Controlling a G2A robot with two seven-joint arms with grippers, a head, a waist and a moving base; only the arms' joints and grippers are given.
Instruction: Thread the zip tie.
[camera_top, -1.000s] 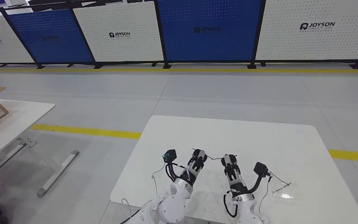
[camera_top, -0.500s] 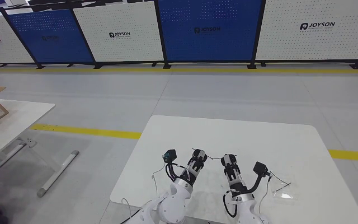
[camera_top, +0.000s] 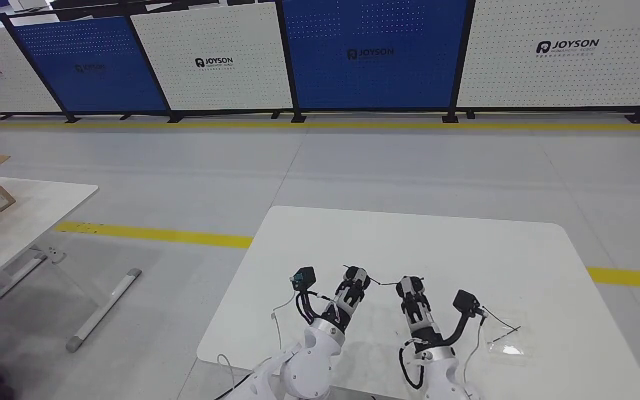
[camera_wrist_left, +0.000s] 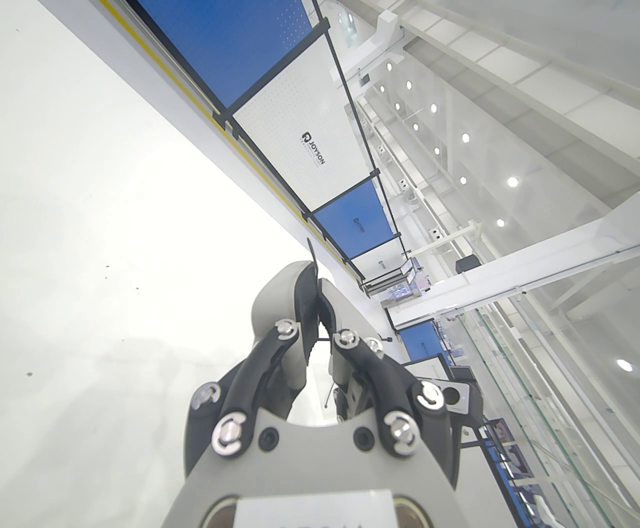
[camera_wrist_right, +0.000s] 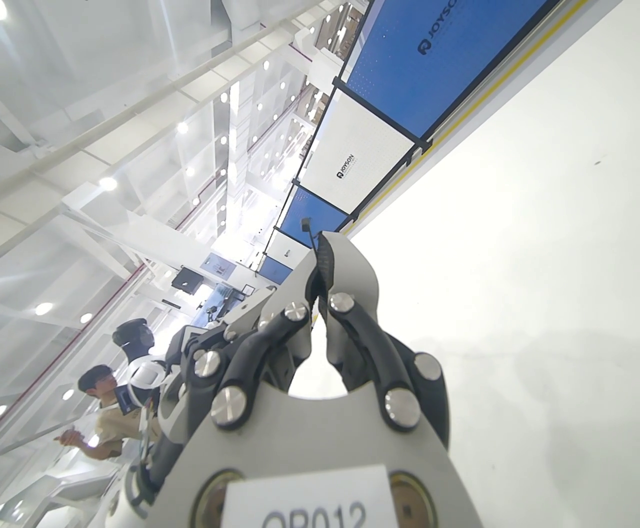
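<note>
Over the middle of the white tabletop (camera_top: 430, 240), both sets of jaws sit side by side, close together. The left jaws are pressed together on a thin black zip tie (camera_wrist_left: 313, 252), its narrow tip sticking out past them (only a short length shows). The right jaws pinch the tie too, with its small square head poking out beyond them. A small clear packet (camera_top: 506, 349) lies on the tabletop toward the near right corner.

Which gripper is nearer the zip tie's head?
Right. The right gripper pinches the zip tie just below its head; the left gripper pinches its plain tail end.
</note>
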